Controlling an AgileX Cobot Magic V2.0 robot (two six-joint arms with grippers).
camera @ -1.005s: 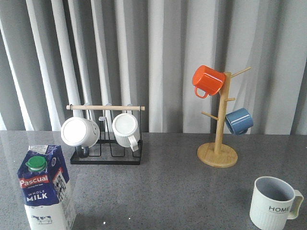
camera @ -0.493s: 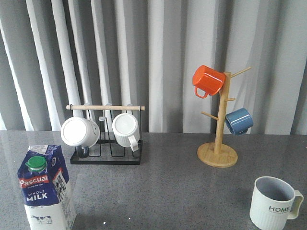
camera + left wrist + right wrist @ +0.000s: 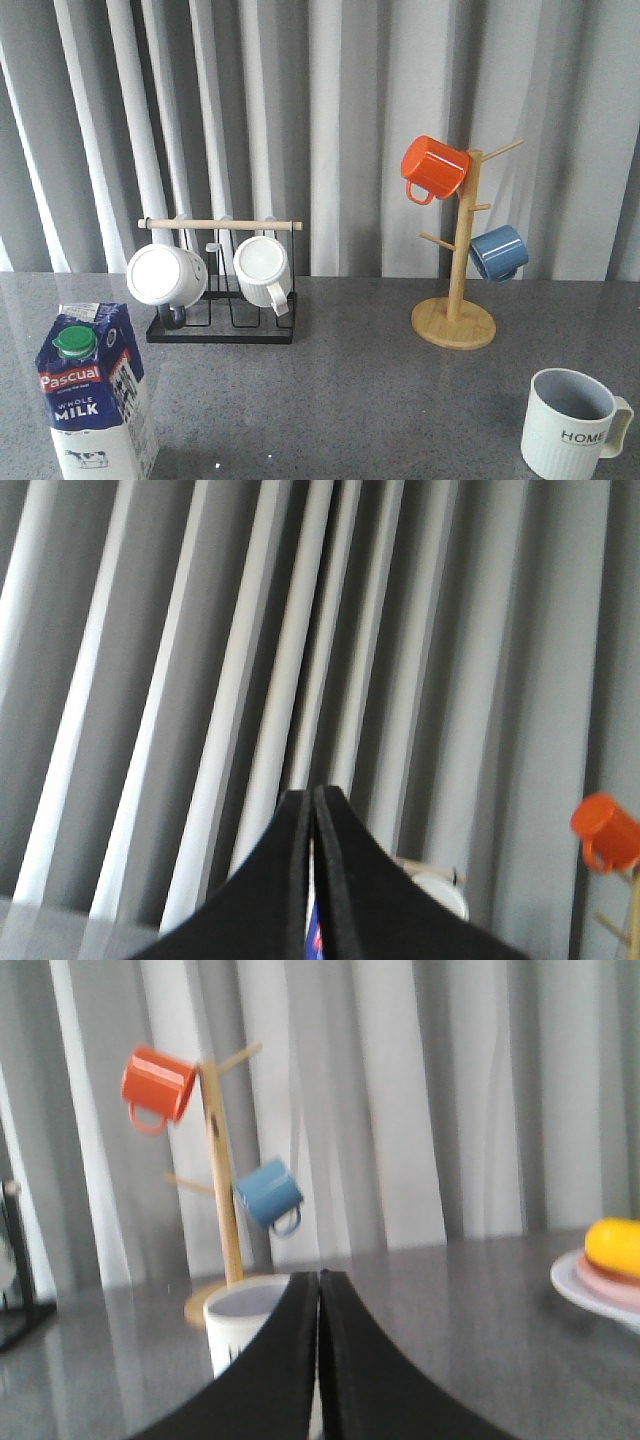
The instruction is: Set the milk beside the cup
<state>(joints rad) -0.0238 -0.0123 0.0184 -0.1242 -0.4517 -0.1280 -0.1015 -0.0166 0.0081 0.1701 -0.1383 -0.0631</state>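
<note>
The milk [image 3: 93,395], a blue-and-white carton with a green cap, stands upright at the table's front left. The cup [image 3: 572,424], pale and ribbed with "HOME" on it, stands at the front right, far from the carton. Neither gripper shows in the front view. In the left wrist view my left gripper [image 3: 312,792] is shut and empty, with a sliver of the milk [image 3: 314,938] showing behind its fingers. In the right wrist view my right gripper [image 3: 319,1274] is shut and empty, with the cup [image 3: 235,1330] just behind it.
A black wire rack [image 3: 222,325] with a wooden bar holds two white mugs at the back left. A wooden mug tree [image 3: 455,320] carries an orange mug [image 3: 433,168] and a blue mug [image 3: 497,252]. A plate [image 3: 600,1285] with a yellow thing lies off to the right.
</note>
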